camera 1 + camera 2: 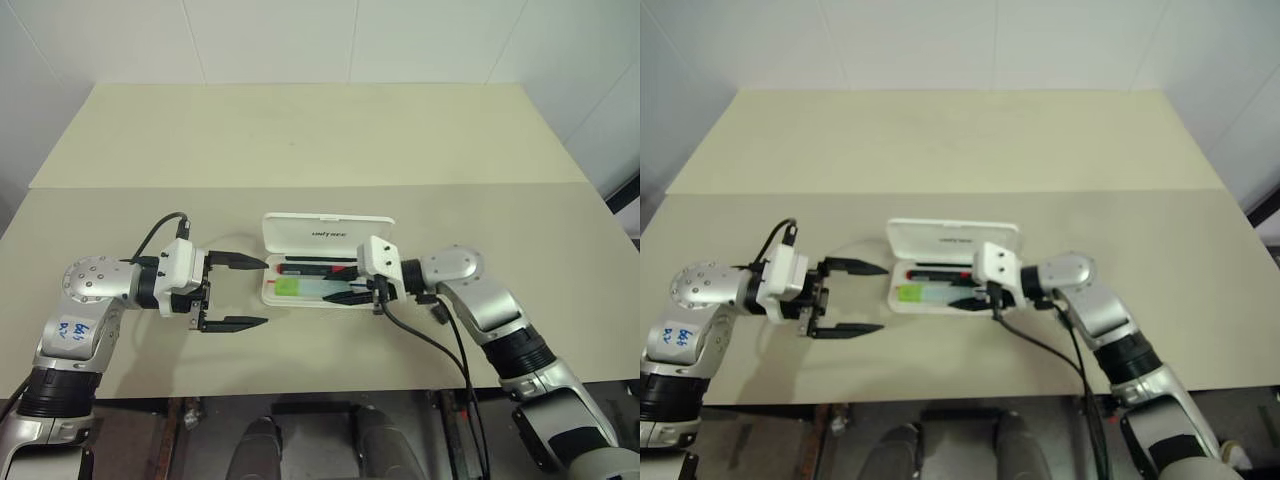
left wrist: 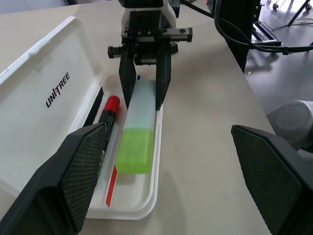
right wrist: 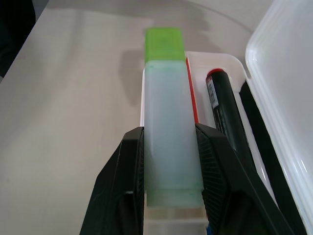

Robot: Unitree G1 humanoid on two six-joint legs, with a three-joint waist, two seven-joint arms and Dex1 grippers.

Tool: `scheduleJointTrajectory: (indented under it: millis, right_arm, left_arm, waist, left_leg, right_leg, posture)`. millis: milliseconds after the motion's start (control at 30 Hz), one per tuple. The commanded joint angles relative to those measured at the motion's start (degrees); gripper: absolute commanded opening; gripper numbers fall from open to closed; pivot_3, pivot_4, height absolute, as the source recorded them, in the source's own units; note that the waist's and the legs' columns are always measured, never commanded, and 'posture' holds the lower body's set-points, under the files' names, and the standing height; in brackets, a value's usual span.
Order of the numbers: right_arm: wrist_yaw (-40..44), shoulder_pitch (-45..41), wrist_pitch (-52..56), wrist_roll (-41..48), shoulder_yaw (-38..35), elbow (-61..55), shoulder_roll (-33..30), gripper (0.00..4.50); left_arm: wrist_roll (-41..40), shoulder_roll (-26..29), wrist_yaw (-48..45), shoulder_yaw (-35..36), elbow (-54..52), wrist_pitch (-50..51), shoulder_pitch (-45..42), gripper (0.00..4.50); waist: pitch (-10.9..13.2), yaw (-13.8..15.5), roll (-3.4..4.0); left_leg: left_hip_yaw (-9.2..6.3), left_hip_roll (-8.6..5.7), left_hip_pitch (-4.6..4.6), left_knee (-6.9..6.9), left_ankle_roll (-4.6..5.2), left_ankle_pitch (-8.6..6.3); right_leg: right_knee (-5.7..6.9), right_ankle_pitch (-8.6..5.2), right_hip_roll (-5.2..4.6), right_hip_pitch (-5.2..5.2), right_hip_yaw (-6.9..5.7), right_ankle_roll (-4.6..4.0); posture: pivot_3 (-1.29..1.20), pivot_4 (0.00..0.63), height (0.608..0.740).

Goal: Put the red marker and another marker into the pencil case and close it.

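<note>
A: The pencil case [image 1: 327, 232] lay open on the counter [image 1: 300, 130], lid tipped back, and it's the landmark for everything else. Start at the right fingers [image 3: 215, 161]: they were clenched on the pale body of the green marker [image 3: 168, 127], one on each flank.

B: And where did that marker sit relative to the case?

A: In or just above the tray's near edge, lengthwise; whether it touched the floor I couldn't tell. The red marker [image 2: 108, 113] was already in the tray, on the lid side of the green one, with a thin red strip between them.

B: So what might have gone wrong?

A: In my judgement, the release. The green marker ran close along the near wall, so if the fingers parted while it was tilted or riding the rim, it could have tipped out onto the counter or lain proud and blocked the lid.

B: The other hand?

A: The left fingers [image 1: 232, 292] were spread wide and empty, hanging just beside the case's left end, apart from it. If the right gripper [image 1: 352, 291] dragged outward, the light case could have slid, since nothing steadied it.

B: And closing?

A: The lid still stood open; a crooked marker would have jammed it.
</note>
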Motion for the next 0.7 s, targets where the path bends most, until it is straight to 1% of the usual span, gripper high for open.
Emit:
scheduleJointTrajectory:
  millis: [33, 300, 533, 700]
  right_arm:
    - [0.49, -0.73, -1.0, -0.36, -0.3, -0.33, 0.3, 1.1]
    - [-0.65, -1.59, -1.17, -1.89, -0.03, 1.61, 2.16, 1.1]
    - [-1.81, -3.3, -2.05, -3.05, -0.67, 5.19, 4.11, 1.1]
    - [-1.96, -3.55, -2.13, -3.11, -0.55, 5.59, 4.86, 1.1]
  left_arm:
    - [-0.49, 0.18, 0.24, 0.84, -1.38, -0.45, -0.02, 4.38]
    - [-0.56, -0.21, 0.6, 0.6, -1.93, -0.31, 0.19, 4.38]
    - [-0.72, -0.36, 0.59, 0.45, -1.92, -0.27, -0.06, 4.38]
    - [-0.71, -0.49, 0.6, 0.27, -1.92, -0.21, -0.28, 4.38]
  waist:
    - [0.0, -0.08, 0.0]
    - [0.0, -0.77, 0.0]
    - [0.0, -0.76, 0.0]
    - [0.0, -0.74, 0.0]
  left_leg:
    - [0.0, 0.0, -0.01, 0.0, 0.0, 0.0]
    - [0.0, 0.0, 0.0, 0.01, 0.0, 0.0]
    - [-0.01, 0.0, 0.01, 0.0, 0.01, 0.0]
    - [-0.01, 0.0, 0.01, -0.01, 0.01, 0.0]
  right_leg:
    - [0.0, 0.0, 0.0, 0.0, 0.0, 0.0]
    - [0.04, -0.01, 0.0, -0.01, 0.01, 0.01]
    - [0.07, -0.01, 0.01, -0.02, 0.01, 0.01]
    - [0.06, -0.01, 0.01, -0.02, 0.01, 0.01]
  posture:
    - [0.0, 0.15, 0.74]
    - [0.0, 0.15, 0.74]
    - [0.0, 0.15, 0.74]
    - [0.0, 0.15, 0.74]
